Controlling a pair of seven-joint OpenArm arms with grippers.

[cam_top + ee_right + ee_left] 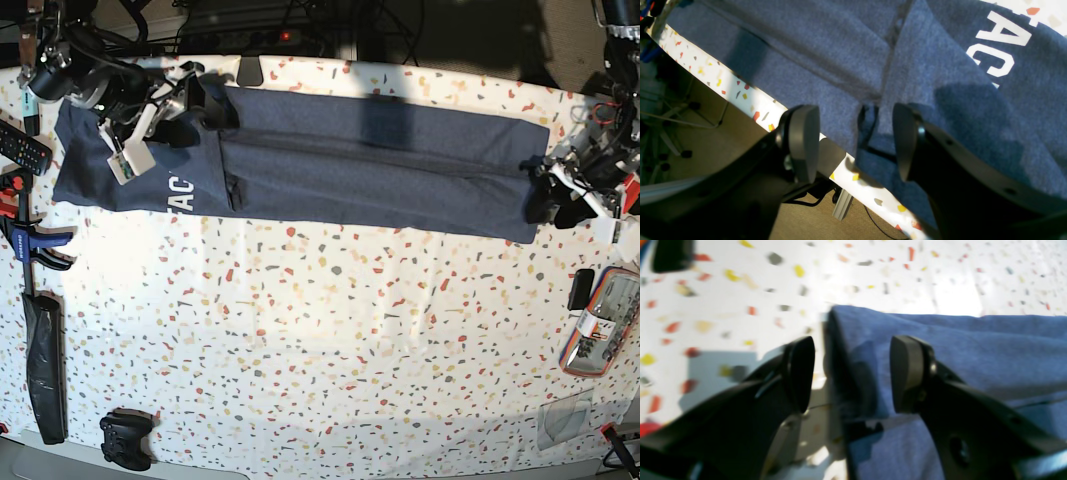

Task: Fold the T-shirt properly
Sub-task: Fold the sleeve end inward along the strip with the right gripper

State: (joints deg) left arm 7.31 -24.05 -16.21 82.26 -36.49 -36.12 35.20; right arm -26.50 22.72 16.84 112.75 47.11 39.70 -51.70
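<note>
The navy T-shirt (360,165) lies folded into a long band across the far part of the table, with white letters "AC" showing near its left end (997,50). My right gripper (855,140) is open at the shirt's far left edge (205,105), its jaws either side of a raised fold of cloth by the table edge. My left gripper (853,373) is open at the shirt's right end (545,195), with the folded edge of the shirt (940,350) standing between its jaws. Neither gripper is closed on the cloth.
A remote (20,145), a red and blue clamp (25,215) and a long black bar (45,370) lie along the left edge. A game controller (125,438) is at the front left. A wrapped packet (600,320) and a small black object (579,288) lie at the right.
</note>
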